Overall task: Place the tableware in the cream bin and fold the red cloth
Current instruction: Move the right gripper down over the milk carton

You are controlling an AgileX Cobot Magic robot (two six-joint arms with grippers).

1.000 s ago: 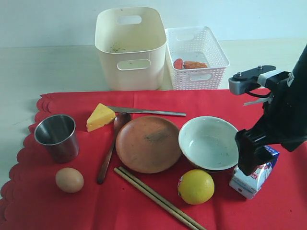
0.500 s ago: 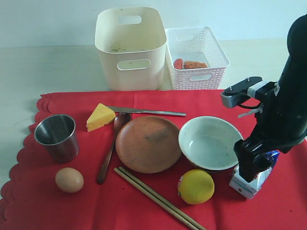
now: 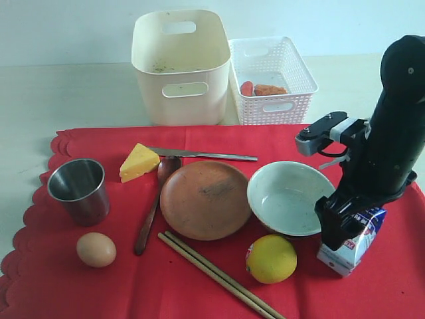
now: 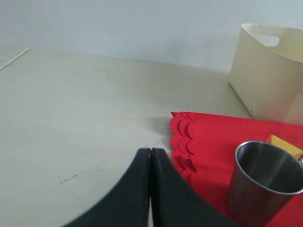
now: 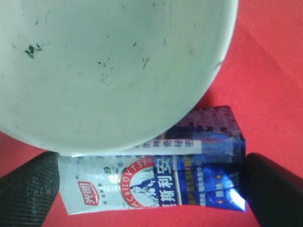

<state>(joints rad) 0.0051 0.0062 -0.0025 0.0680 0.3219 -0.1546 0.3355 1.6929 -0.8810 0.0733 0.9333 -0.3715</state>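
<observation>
Right hand (image 3: 339,229) is noted wide open and gripping nothing; it is set low at the bowl (image 3: 289,198), with its fingers on either side of the milk carton (image 3: 364,231). In the wrist view the carton is partly overlapped by the bowl's rim. Left hand (image 4: 150,189) is noted closed and empty over bare tabletop (image 3: 66,93), just beside the scalloped edge of the cloth (image 3: 372,292) and near the cup (image 3: 78,191). The bowl is found upright on the cloth, between the plate (image 3: 204,199) and the carton, well apart from the bin (image 3: 180,66) behind. It is judged stiff, glazed, slippery and breakable; a pinch over the rim, one finger inside and one outside, is preferred on a side clear of the carton. The cup is judged light and smooth, so a rim pinch is advised. Spoon (image 3: 149,219), knife (image 3: 202,155) and chopsticks (image 3: 219,276) are lying flat and thin, and are best taken across mid-length. The cloth is judged limp and is to be lifted by a corner once cleared.
</observation>
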